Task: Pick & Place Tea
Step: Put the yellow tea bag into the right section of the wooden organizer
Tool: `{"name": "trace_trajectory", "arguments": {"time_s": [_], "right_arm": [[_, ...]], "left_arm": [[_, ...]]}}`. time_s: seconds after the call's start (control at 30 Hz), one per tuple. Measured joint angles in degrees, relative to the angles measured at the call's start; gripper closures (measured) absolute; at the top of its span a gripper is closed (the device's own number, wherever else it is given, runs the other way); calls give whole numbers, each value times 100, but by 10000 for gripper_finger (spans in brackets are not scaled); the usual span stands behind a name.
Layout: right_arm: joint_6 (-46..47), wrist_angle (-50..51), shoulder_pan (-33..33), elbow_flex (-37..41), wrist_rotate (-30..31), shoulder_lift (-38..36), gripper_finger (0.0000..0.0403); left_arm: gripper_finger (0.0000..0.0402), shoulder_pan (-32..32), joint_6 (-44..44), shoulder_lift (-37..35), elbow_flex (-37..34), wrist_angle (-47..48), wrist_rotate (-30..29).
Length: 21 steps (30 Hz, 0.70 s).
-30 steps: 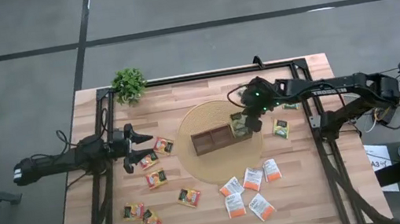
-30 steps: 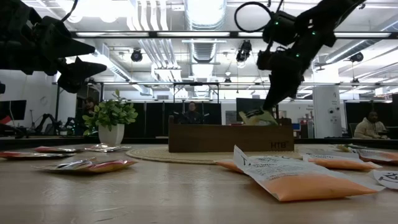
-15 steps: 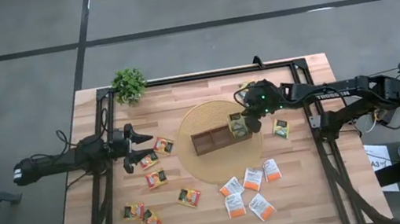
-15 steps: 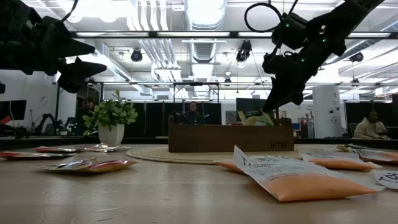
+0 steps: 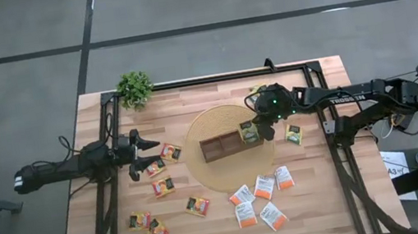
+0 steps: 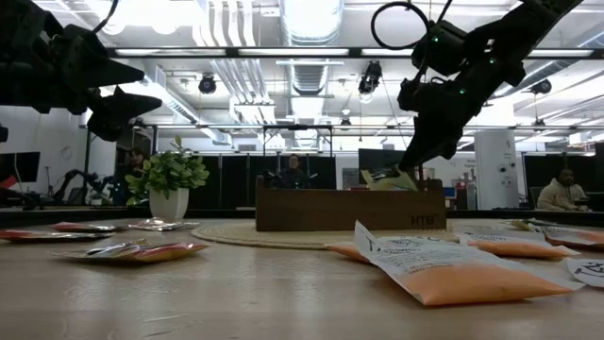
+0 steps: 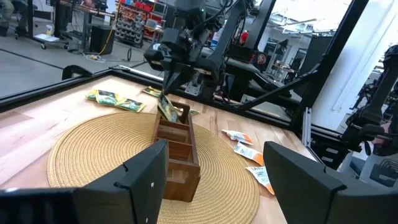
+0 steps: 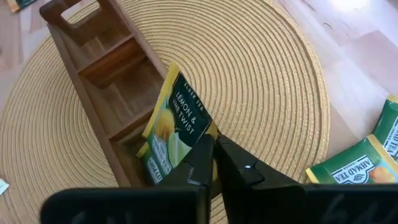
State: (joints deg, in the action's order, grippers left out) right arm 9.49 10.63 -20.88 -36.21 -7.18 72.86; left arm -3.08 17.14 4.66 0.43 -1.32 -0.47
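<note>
A long dark-brown divided wooden box [image 5: 236,142] lies on a round woven mat [image 5: 217,174] at the middle of the wooden desk [image 5: 210,233]. A small potted plant [image 5: 135,87] stands towards eleven o'clock.

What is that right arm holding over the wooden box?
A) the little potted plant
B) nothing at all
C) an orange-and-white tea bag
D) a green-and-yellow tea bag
D: the right gripper has its fingers pinched on a green-and-yellow tea bag, tilted into the end compartment of the wooden box.
</note>
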Motion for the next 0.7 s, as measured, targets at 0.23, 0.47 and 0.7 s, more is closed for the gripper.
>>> {"name": "trace_trajectory", "arguments": {"time_s": [0.23, 0.47, 0.7], "right_arm": [[57, 469, -2, 0, 2, 0, 288], [69, 827, -2, 0, -23, -184, 209], [38, 1336, -2, 2, -35, -727, 184]], "left_arm": [[145, 1, 0, -1, -1, 0, 0], [145, 0, -1, 1, -2, 0, 0], [145, -1, -1, -1, -1, 2, 0]]}}
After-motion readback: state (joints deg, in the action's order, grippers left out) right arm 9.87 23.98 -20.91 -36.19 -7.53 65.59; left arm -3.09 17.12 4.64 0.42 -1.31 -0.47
